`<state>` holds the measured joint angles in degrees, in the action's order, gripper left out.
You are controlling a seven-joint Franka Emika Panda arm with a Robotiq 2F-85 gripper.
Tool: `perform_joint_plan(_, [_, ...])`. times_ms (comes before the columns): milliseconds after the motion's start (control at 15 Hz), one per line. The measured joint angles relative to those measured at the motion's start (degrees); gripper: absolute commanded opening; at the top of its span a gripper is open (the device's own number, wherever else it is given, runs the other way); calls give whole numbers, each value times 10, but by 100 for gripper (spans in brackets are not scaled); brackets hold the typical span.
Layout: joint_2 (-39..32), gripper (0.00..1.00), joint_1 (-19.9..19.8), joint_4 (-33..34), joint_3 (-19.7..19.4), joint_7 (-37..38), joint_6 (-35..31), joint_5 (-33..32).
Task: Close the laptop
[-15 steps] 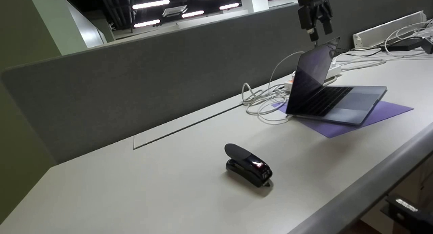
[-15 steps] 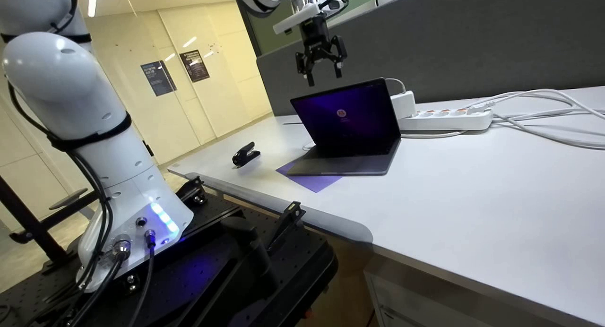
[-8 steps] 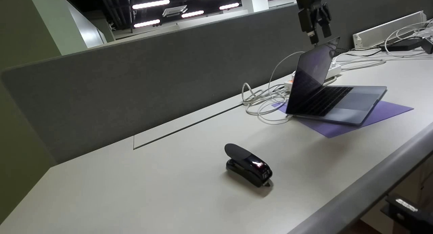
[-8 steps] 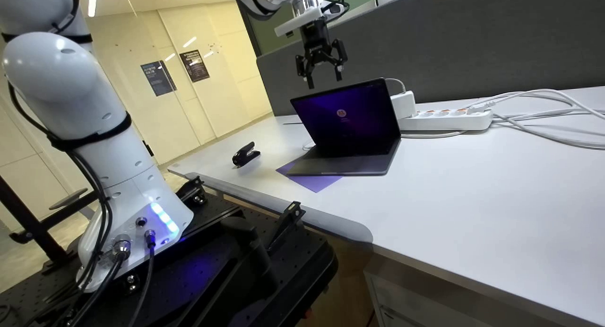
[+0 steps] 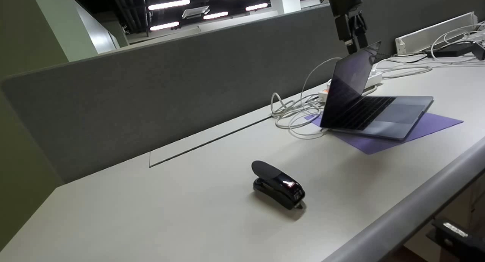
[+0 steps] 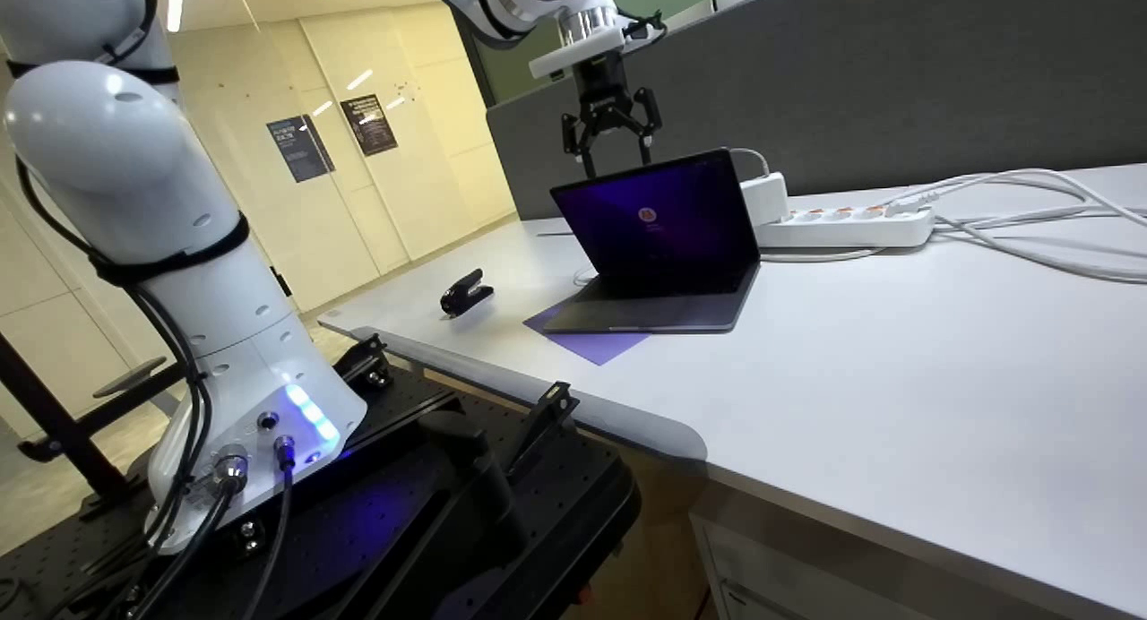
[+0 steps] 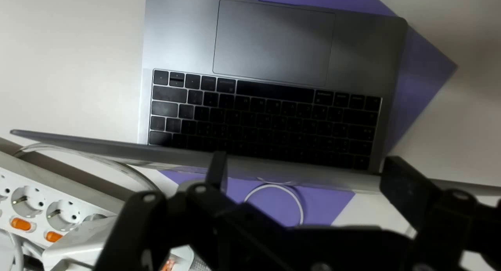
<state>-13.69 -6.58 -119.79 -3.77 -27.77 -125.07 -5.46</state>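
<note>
Thin dark grey laptop: stands unfolded on a flat purple sheet atop the white tabletop, not yet closed.
Black two-fingered tool: hangs from the lone white robot arm at the laptop's upper rim, fingers spread wide, gripping nothing.
Raised lid: stretches its long top edge roughly parallel to the line between the fingertips, which sit just behind or directly above it; which of the two, and whether they touch, cannot be told.
Black keyboard: lies below, on the opposite side of the lid from the tool's body; the coming move likely calls for a push over the keys and down, and fingers set too high could skim past the rim.
Purple-lit screen: shows a small round reddish emblem above a line too tiny to read.
Dark wall posters: carry illegible type; no brand name can be made out.
</note>
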Motion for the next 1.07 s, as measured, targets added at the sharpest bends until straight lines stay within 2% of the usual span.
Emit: perform_joint_plan(1067, [-2, 100, -16, -12, 1, -17, 7, 11])
